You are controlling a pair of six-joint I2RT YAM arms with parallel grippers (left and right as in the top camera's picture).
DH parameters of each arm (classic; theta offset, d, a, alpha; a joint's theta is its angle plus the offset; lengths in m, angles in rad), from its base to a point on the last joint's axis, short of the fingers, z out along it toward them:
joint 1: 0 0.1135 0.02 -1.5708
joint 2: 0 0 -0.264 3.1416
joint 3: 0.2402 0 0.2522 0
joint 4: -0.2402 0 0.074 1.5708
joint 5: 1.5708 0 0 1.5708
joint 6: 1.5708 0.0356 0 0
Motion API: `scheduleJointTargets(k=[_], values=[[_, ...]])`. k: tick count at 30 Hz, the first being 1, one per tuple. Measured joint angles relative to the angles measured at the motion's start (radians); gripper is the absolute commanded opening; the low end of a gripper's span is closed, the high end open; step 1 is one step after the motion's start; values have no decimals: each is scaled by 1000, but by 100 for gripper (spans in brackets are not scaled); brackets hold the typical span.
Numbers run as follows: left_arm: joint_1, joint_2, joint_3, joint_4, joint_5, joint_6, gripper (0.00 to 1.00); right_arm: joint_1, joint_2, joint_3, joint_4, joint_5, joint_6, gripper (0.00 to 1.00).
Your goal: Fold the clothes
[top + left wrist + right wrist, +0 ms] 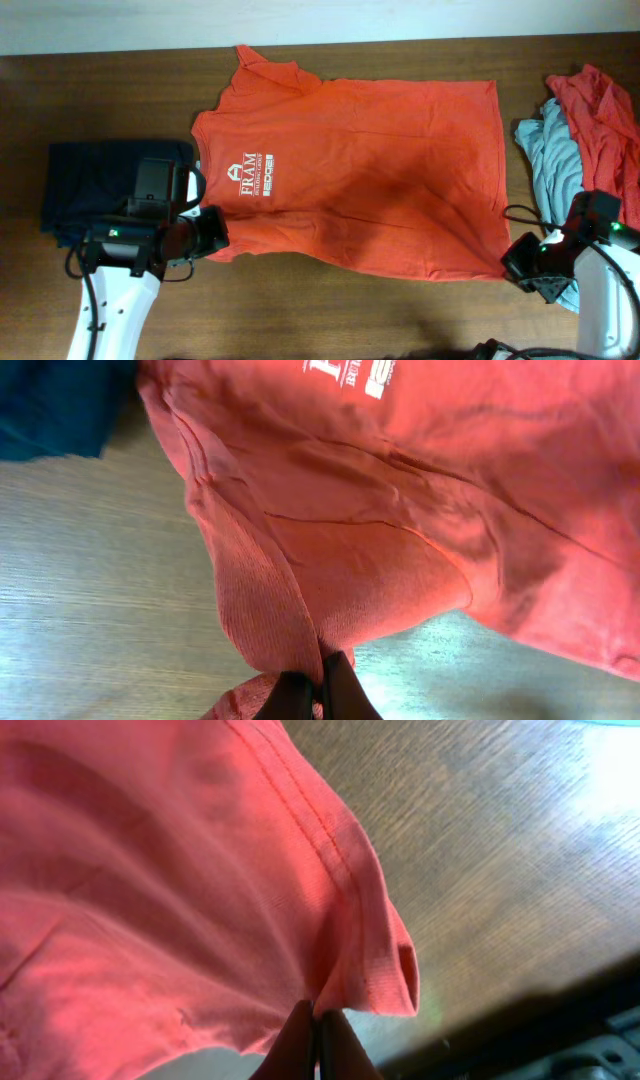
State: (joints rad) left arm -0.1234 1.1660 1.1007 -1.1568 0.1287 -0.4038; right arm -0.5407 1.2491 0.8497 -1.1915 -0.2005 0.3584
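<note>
An orange-red T-shirt [370,170] of soft knit, with white lettering on its chest, lies spread across the middle of the dark wooden table [330,320], collar toward the left of the overhead frame. At the shirt's lower-left edge, the left gripper [318,695] is clamped tight on a raised ridge of fabric. At lower right, the right gripper [315,1045] is closed on the stitched hem corner, which curls over just beside its tips. A folded navy T-shirt [100,180] sits at far left. A loose heap made up of a red T-shirt [600,120] and a grey-blue T-shirt [550,160] crowds the right edge.

With both near corners pinched, the fold looks ready to begin. The hazard is a shallow bite: how much cloth sits between the jaws is hard to judge from the wrist views, and a thin hold could slip once the shirt's weight comes on. Uneven lifts would skew the fold. The right arm, close to the heap, might also drag a loose garment along.
</note>
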Motion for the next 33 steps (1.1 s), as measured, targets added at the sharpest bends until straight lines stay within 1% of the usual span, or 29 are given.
scheduleJointTargets(k=[4, 15, 21, 25, 33], values=[[0, 0, 19, 1, -22, 12, 1, 0, -9, 57, -27, 1, 0, 4], [0, 19, 20, 86, -77, 20, 1, 0, -3, 69, 53, -11, -5, 4], [0, 63, 20, 130, -81, 20, 1, 0, 68, 69, 129, -80, -43, 4], [0, 76, 20, 174, -82, 21, 1, 8, 132, 69, 220, -136, -50, 4], [0, 137, 20, 264, -85, 44, 1, 79, 221, 69, 399, -192, -51, 4]])
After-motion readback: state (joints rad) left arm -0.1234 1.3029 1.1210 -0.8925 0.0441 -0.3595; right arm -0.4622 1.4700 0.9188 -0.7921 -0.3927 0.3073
